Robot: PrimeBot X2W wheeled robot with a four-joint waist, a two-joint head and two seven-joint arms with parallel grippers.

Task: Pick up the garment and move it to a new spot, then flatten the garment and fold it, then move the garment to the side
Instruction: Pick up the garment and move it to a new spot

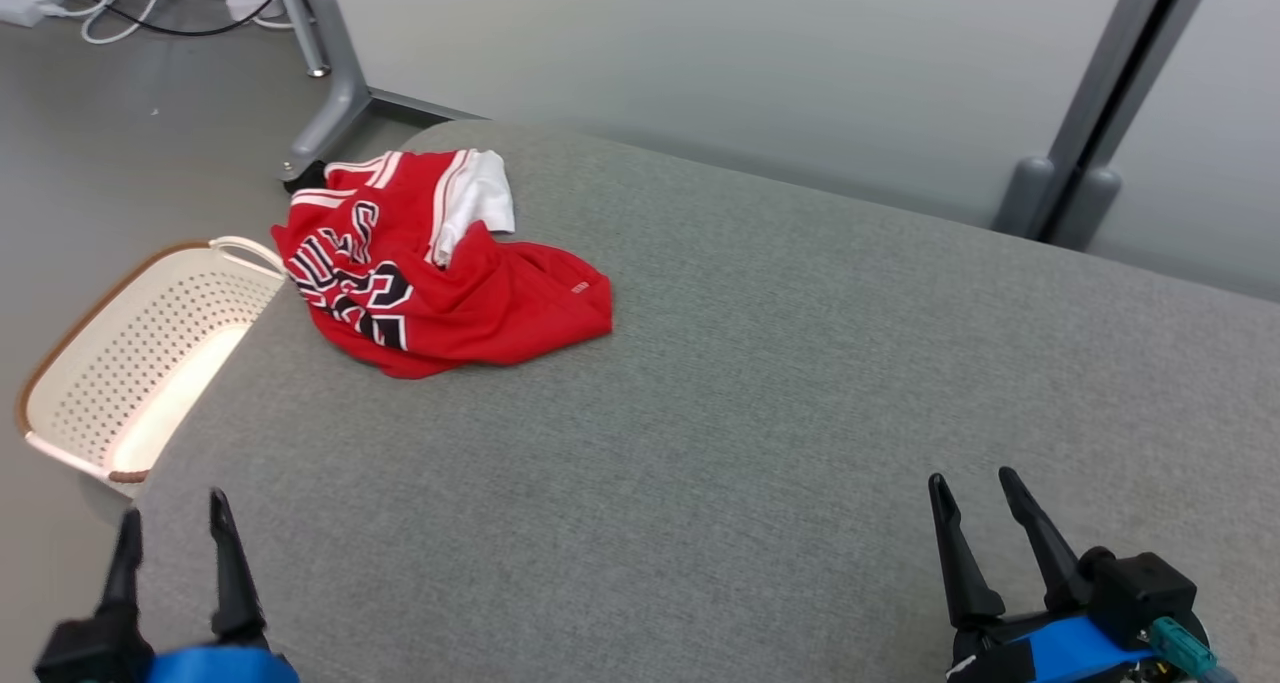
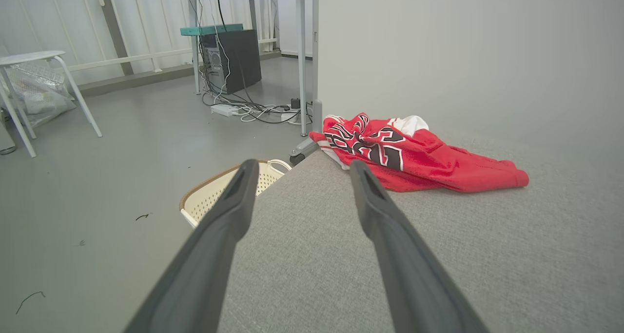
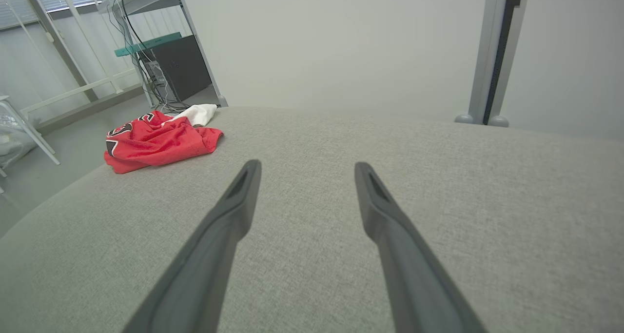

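Observation:
A crumpled red garment (image 1: 440, 273) with black-and-white lettering and a white part lies near the far left corner of the grey fabric table (image 1: 760, 383). The left wrist view has the garment (image 2: 429, 160) ahead and to the right of the fingers; in the right wrist view the garment (image 3: 156, 140) is far off to the upper left. My left gripper (image 1: 172, 523) hangs at the table's near left edge, open and empty. Open and empty too, my right gripper (image 1: 975, 488) is at the near right, far from the cloth.
A cream perforated basket (image 1: 130, 363) with a brown rim stands on the floor against the table's left edge. Metal frame legs (image 1: 330, 73) and loose cables (image 1: 130, 3) are beyond the far left corner. A grey post (image 1: 1110, 103) rises behind the far right edge.

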